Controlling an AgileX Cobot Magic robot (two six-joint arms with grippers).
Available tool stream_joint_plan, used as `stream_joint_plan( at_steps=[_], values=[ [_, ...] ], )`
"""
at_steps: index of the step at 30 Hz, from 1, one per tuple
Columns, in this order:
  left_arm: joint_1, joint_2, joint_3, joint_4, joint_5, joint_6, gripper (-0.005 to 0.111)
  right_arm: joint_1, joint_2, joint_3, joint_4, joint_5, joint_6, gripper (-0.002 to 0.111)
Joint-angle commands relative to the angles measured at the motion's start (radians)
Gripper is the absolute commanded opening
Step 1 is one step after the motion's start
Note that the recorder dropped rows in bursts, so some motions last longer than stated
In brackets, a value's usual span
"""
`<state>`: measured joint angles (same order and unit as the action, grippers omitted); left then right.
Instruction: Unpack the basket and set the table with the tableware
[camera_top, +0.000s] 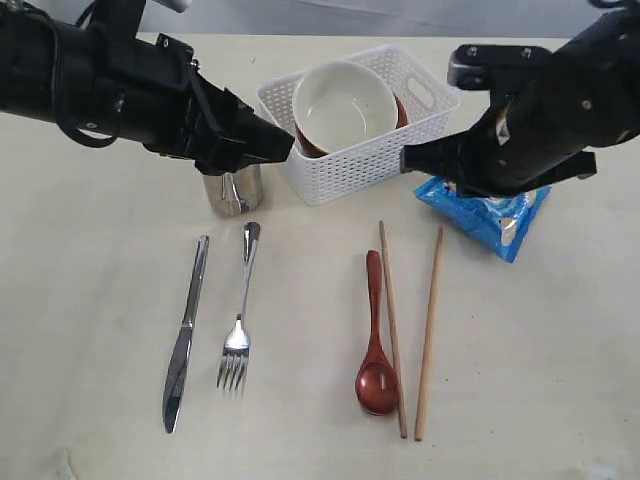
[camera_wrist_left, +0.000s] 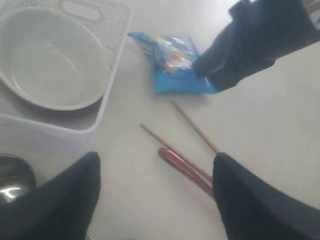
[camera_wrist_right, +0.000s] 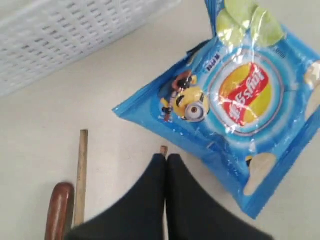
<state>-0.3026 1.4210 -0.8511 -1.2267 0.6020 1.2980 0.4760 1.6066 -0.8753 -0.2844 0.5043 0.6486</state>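
**Near row, on the table (camera_top: 90, 400).**
- Knife (camera_top: 185, 335) at left, with the fork (camera_top: 240, 320) just beside it on the right.
- Well to the right lies the spoon (camera_top: 375, 345), close against the left one of the two chopsticks (camera_top: 430, 330).
- All of these lie flat, handles pointing far.

**Middle row.**
- Cup (camera_top: 232, 190): upright, just left of the basket's near left corner.
- Chip bag (camera_top: 485, 215): flat, at right. It is not tableware, so you leave it.
- Left pincer (camera_top: 275, 142): jaws set wide apart with nothing between them. It hovers over the cup, beside the basket's near left corner.
- Right pincer (camera_top: 410, 158): jaws pressed together, gripping nothing. Its tip is moving well above the table, between basket and bag, near the far end of the right chopstick.

**Far row.**
- Basket (camera_top: 350, 170): holds the bowl (camera_top: 345, 105), which rests on the plate (camera_top: 402, 108). Only the plate's rim shows.

**Step in hand, as you may judge it.**
- The cutlery and cup are out; the bowl and plate remain to unpack.
- The bowl looks like your next item, and the open left pincer is the better placed for it.
- You would need one jaw inside the rim and one outside, then a straight lift clear of the basket wall.
- The plate comes only after that.
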Motion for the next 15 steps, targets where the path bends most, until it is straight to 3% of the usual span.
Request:
stream_joint_plan(
  at_steps=[1,4,7,11,15],
  values=[
    [0.002,-0.011,0.006,0.062,-0.061,-0.092,0.061,-0.030,-0.145,-0.008,-0.012,0.029,-0.093,0.000],
    [0.002,-0.011,0.006,0.182,-0.132,-0.254,0.061,-0.119,-0.190,-0.013,-0.005,0.045,-0.173,0.000],
    [0.002,-0.011,0.006,0.240,-0.167,-0.319,0.061,-0.178,-0.176,-0.045,0.137,0.137,-0.317,0.000],
    [0.002,-0.011,0.006,0.240,-0.176,-0.319,0.061,-0.177,-0.134,-0.047,0.457,0.189,-0.600,0.000],
    [0.002,-0.011,0.006,0.240,-0.176,-0.319,0.061,-0.131,-0.059,-0.009,0.492,0.180,-0.603,0.000]
  ],
)
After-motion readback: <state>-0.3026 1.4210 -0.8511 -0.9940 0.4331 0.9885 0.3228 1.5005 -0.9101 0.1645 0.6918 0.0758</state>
